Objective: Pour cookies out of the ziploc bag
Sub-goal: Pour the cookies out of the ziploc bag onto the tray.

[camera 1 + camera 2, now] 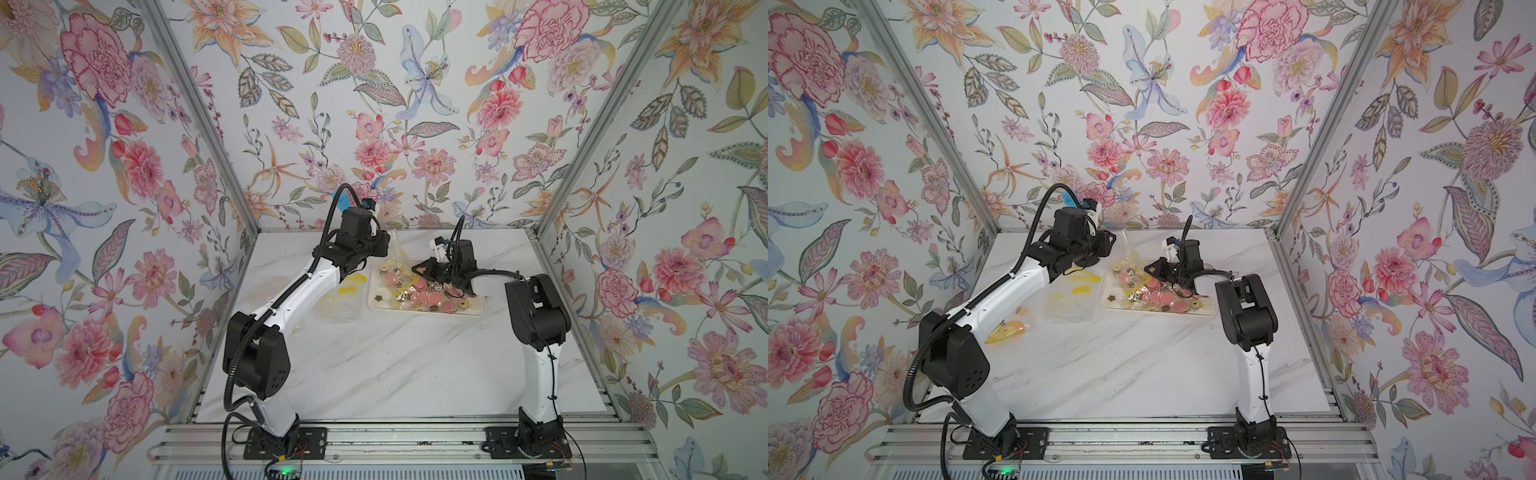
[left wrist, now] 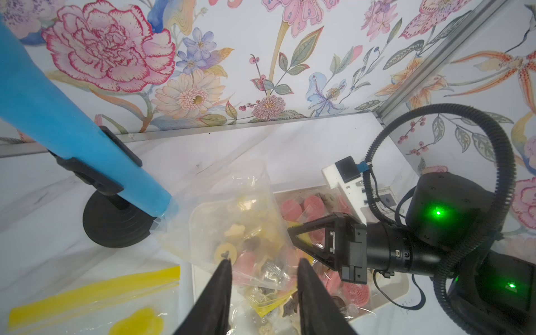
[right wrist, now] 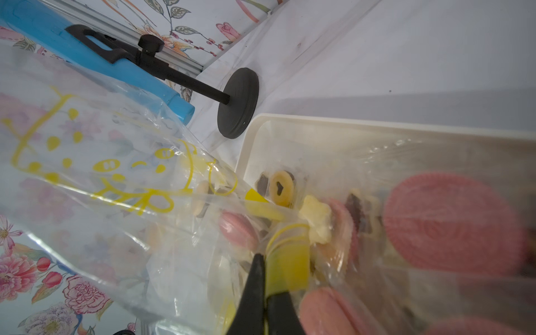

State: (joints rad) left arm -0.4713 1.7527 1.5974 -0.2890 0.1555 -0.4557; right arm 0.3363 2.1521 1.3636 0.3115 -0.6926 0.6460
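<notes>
The clear ziploc bag [image 2: 232, 208] with yellow print hangs tilted over the white tray [image 1: 374, 305], its mouth down among the cookies [image 1: 419, 297]. Pink, tan and dark cookies fill the tray, and some still sit inside the bag [image 3: 101, 174]. My right gripper [image 3: 265, 275] is shut on the bag's yellow zip strip [image 3: 287, 266], low over the tray; in both top views it reaches in from the right [image 1: 413, 270] [image 1: 1147, 270]. My left gripper [image 2: 264, 262] stands open just above the bag, with the plastic showing between its fingers but not pinched.
A blue tube [image 2: 72, 130] on a black stand with a round base [image 2: 116, 229] is close behind the bag, near the back wall. Other flat bags with yellow markings lie left of the tray [image 1: 1067, 305] [image 1: 1007, 330] [image 2: 87, 295].
</notes>
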